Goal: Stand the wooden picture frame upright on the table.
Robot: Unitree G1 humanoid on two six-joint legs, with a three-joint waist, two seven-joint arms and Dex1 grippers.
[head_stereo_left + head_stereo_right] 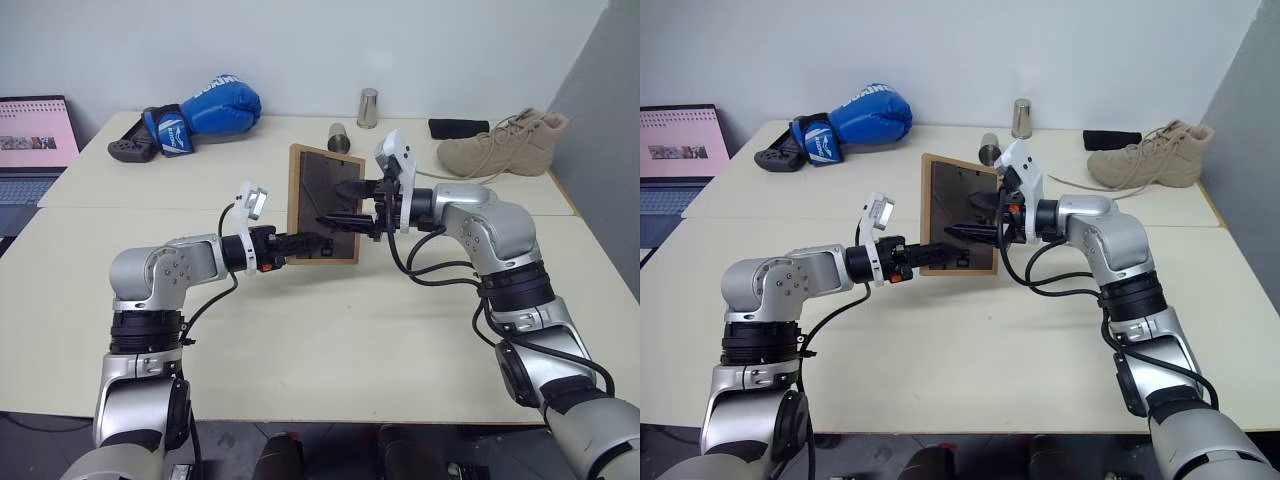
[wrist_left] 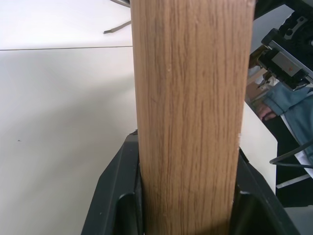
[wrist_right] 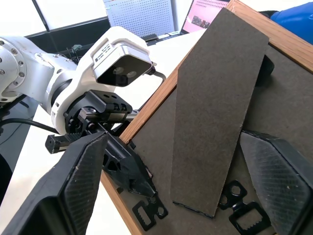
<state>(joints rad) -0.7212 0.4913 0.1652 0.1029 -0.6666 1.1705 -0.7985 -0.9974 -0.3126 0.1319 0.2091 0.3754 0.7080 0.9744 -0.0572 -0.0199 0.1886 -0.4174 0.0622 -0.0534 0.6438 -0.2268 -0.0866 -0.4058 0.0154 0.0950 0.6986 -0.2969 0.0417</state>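
- Risk of the wooden picture frame twisting or slipping: held by one lower corner alone, in the left claw, so any push on its back would lever it round in that grip.
- Risk of the fold-out stand staying flat or bending sideways if the right claw catches it off-centre or snags the metal hangers near its lower end.
- Risk of toppling once set down, should the stand not be swung out enough.
- Frame held above the table, mid-scene, near the seam, dark back facing the robot.
- Left claw clamped on the frame's wooden edge at the lower left corner.
- Right claw spread wide, empty, at the back panel from the right, fingers either side of the stand.
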